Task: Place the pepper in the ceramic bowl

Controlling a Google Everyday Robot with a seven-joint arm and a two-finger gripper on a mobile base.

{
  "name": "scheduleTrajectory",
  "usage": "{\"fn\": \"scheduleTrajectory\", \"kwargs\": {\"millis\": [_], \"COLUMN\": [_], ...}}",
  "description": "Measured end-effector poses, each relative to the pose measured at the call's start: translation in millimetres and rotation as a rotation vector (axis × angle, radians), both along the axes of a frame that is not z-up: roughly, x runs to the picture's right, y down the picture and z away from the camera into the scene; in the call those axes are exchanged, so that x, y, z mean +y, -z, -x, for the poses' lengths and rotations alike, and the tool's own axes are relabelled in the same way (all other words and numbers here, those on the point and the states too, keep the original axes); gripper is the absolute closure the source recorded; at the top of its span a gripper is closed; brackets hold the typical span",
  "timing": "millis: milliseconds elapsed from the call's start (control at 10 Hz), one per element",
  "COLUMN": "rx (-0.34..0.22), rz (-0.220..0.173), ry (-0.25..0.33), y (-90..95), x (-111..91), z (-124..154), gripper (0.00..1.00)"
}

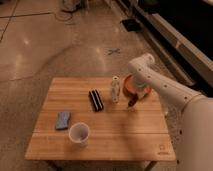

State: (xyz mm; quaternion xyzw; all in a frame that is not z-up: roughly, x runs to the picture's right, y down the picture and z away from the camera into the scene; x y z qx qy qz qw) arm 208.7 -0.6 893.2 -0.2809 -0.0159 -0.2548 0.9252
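The ceramic bowl (pixel 128 85) is orange-red and sits at the far right of the wooden table (pixel 115 142). My white arm covers much of it. My gripper (pixel 133 99) hangs at the bowl's front edge, reaching in from the right. It is shut on the pepper (pixel 131 104), a small dark red sliver that points down below the fingers. The pepper is held off the table, just in front of the bowl's near rim.
A white bottle (pixel 115 89) stands just left of the bowl. A black rectangular bar (pixel 95 100) lies left of the bottle. A blue sponge (pixel 63 120) and a white cup (pixel 79 133) sit at the front left. The floor surrounds the table.
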Motion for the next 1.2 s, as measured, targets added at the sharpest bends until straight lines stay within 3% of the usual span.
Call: {"fn": "scheduleTrajectory", "kwargs": {"millis": [300,500,700,900,1000,1200], "rx": [0.061,0.116,0.172,0.189,0.195,0.191], "rz": [-0.042,-0.089,-0.145,-0.198,-0.212,-0.21], "ry": [-0.105,-0.208,-0.328,-0.446,-0.482,-0.479], "y": [-20.2,-32.6,-45.4,-54.7,-55.6,-56.5], "x": [-46,-70,-84,-93,-95,-95], "z": [-18,-35,-59,-72,-79,-76], "gripper": [0.99,0.82,0.62,0.47,0.45,0.45]}}
